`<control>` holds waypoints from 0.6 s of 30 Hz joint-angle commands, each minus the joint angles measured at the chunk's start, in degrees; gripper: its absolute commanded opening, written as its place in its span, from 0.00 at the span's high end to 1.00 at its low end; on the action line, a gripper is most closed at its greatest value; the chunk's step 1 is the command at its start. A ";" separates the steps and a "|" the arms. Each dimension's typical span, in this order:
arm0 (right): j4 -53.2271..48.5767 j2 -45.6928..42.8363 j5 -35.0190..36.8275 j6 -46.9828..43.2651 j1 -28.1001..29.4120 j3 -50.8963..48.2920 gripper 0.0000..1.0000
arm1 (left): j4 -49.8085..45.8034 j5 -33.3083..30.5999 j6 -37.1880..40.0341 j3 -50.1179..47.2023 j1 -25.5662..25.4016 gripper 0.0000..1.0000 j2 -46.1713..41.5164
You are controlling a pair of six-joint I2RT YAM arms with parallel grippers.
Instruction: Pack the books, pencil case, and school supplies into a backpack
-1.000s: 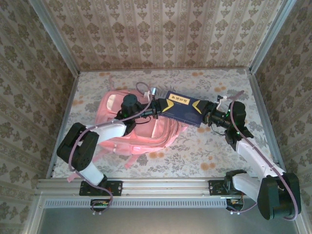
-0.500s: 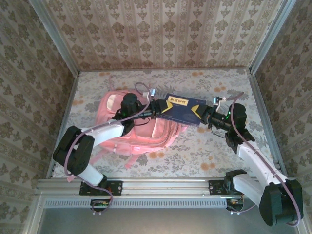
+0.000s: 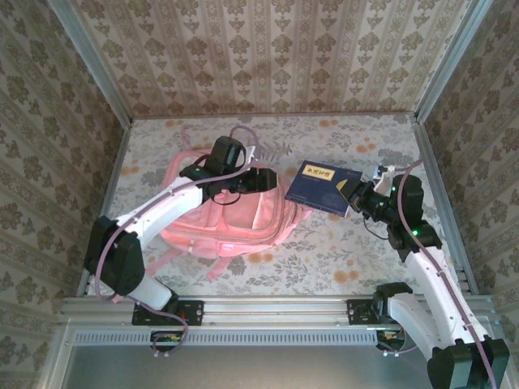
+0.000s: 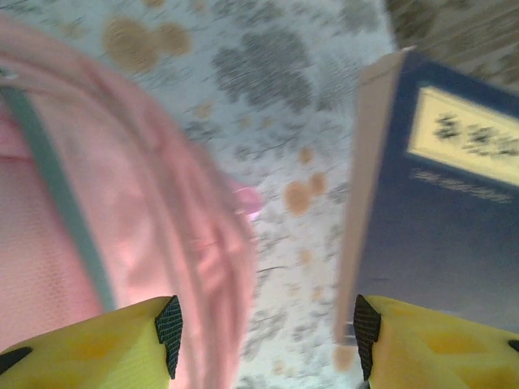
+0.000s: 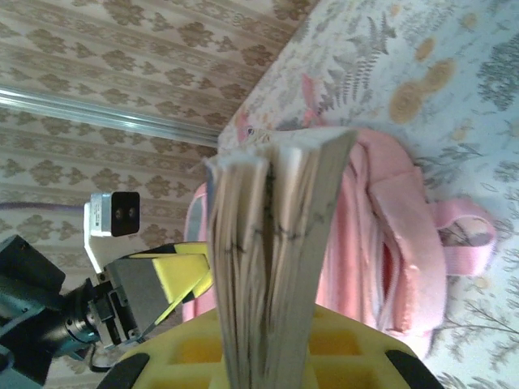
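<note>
Your right gripper [image 3: 354, 197] is closed tight on a dark navy book [image 3: 320, 186] with a yellow label. It grips the book by the end nearest the table's right edge. The book hangs in the air above the table [image 3: 340, 251], between the backpack and the right edge and about midway from near edge to far edge. It is tilted, so its cover faces up toward the overhead camera. In the right wrist view, the pale page edges [image 5: 276, 243] stand upright between that gripper's yellow fingers. The pages split into two bundles.

Your left gripper [image 3: 266, 180] is partly open and holds nothing. In its wrist view, the two yellow fingers [image 4: 166, 324] stand apart with bare floral tabletop between them. The book's free end [image 4: 438, 203] sits just beside the right-hand finger. From overhead, a small gap shows between this gripper and the book.

The pink backpack [image 3: 227, 215] lies flat on the left half of the table, reaching toward the middle. The left arm stretches across the backpack, and its gripper hovers over the backpack's edge nearest the book.
</note>
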 commanded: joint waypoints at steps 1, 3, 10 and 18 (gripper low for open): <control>-1.94 -0.67 1.34 -3.31 -0.32 2.90 1.00 | -11.11 -2.86 8.36 4.14 0.44 0.39 4.14; -2.86 -0.72 1.65 -4.11 -0.32 3.44 1.00 | -12.69 -3.92 9.47 4.99 0.41 0.39 5.46; -2.50 -0.21 1.34 -4.20 -0.59 3.47 1.00 | -12.34 -4.09 9.60 3.99 0.42 0.39 8.00; -0.15 1.41 -0.09 -3.26 -0.58 2.45 1.00 | -9.97 -0.91 8.77 4.73 -0.88 0.44 10.57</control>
